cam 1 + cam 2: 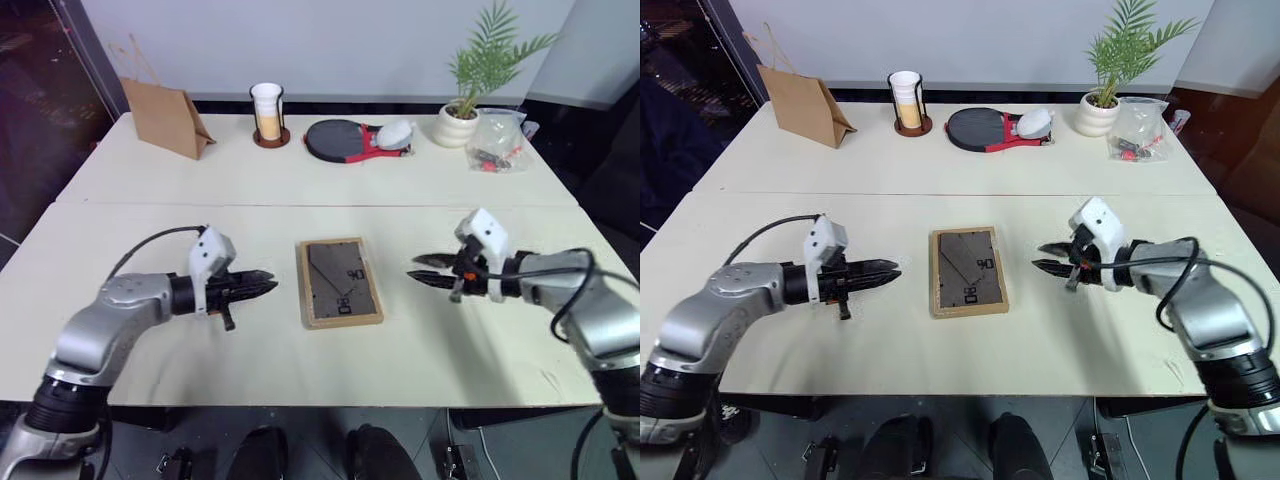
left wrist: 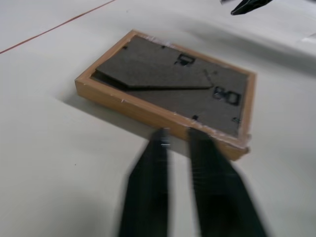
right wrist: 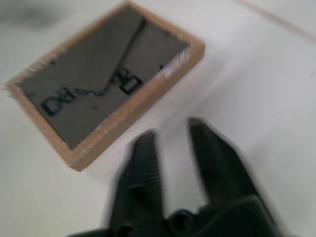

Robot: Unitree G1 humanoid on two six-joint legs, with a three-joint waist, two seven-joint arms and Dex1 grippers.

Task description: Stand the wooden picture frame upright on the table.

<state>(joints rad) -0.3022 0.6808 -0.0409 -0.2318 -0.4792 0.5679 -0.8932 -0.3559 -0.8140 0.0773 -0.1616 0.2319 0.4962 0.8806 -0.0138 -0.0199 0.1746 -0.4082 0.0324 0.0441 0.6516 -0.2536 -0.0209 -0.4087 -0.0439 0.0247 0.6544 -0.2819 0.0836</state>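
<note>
The wooden picture frame [image 1: 340,283] lies flat in the middle of the table's [image 1: 150,240] near section. Its dark grey back with the folded stand and black marks faces up. My left gripper [image 1: 272,285] hovers just left of the frame and points at its long edge, fingers nearly together and holding nothing. In the left wrist view the fingertips [image 2: 163,136] stop short of the frame's [image 2: 168,89] wooden side. My right gripper [image 1: 415,270] hangs to the right of the frame, with its fingers apart and empty. The frame [image 3: 98,84] shows beyond it in the right wrist view.
On the far section stand a brown paper bag [image 1: 165,118], a cup in a holder [image 1: 267,113], a black and red paddle [image 1: 345,138], a potted plant [image 1: 460,120] and a clear plastic bag [image 1: 497,140]. A seam [image 1: 200,204] joins the sections.
</note>
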